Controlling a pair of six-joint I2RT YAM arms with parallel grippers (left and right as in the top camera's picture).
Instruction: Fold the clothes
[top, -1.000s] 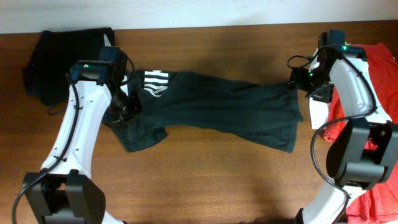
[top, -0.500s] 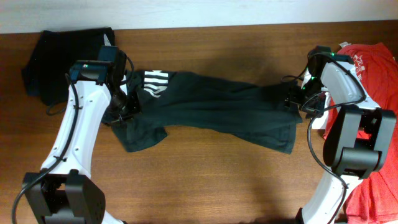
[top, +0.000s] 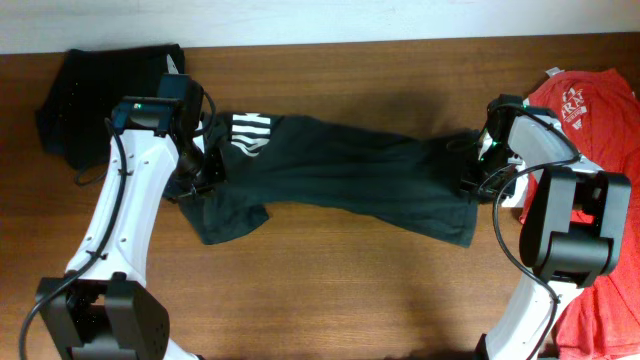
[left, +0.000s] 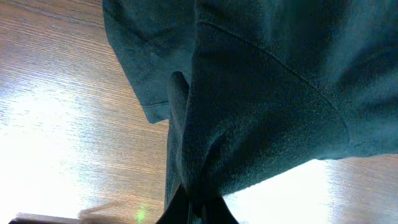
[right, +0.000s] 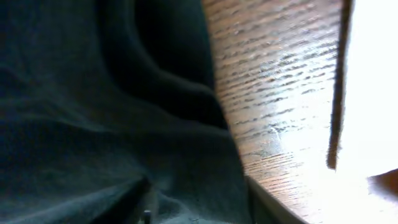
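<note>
The black trousers (top: 340, 170) lie stretched across the table, with white lettering (top: 250, 132) near their left end. My left gripper (top: 192, 178) is shut on a pinch of the trousers' left part. In the left wrist view that dark cloth (left: 267, 93) hangs bunched from the closed left gripper (left: 199, 208) above the wood. My right gripper (top: 474, 172) is down at the trousers' right end. Its jaws stand apart in the right wrist view, astride the fabric (right: 93, 124), which fills the gap at the gripper (right: 199, 205).
A black garment (top: 100, 90) lies folded at the back left corner. A red T-shirt (top: 585, 110) with a white sleeve (top: 508, 192) covers the right edge, under my right arm. Bare wooden table (top: 350, 290) runs along the front.
My right gripper moved forward along the trousers' right end, came down onto the cloth, and its jaws narrowed. The arm's shift uncovered more of the red T-shirt. The left arm stayed still.
</note>
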